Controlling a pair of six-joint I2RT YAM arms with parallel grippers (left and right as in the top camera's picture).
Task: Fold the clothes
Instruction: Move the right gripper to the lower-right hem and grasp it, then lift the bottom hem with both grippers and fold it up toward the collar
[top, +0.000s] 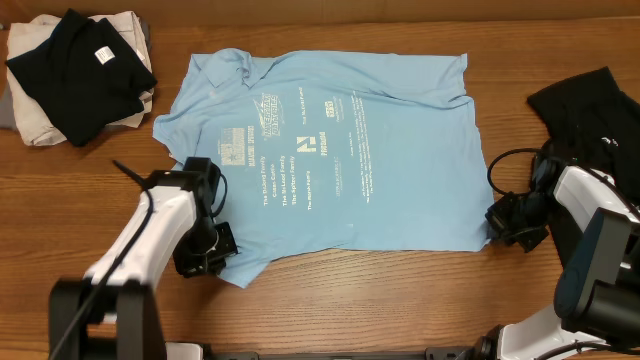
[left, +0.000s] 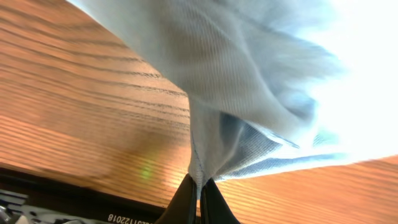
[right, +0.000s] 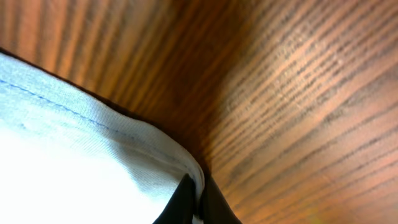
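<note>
The clothes are one light blue T-shirt (top: 330, 150) with white print, spread flat on the wooden table, neck toward the left. My left gripper (top: 215, 250) is at its near left corner, shut on a bunched fold of the blue cloth (left: 249, 124); the fabric rises from between the black fingers (left: 185, 202). My right gripper (top: 497, 225) sits at the shirt's near right corner. There the stitched hem (right: 124, 134) runs down between its two black fingers (right: 180, 205), and the jaws are shut on it.
A stack of black garments on beige cloth (top: 80, 70) lies at the far left corner. Another black garment (top: 590, 105) lies at the right edge, just beyond my right arm. Bare wood (top: 380, 300) runs along the near edge.
</note>
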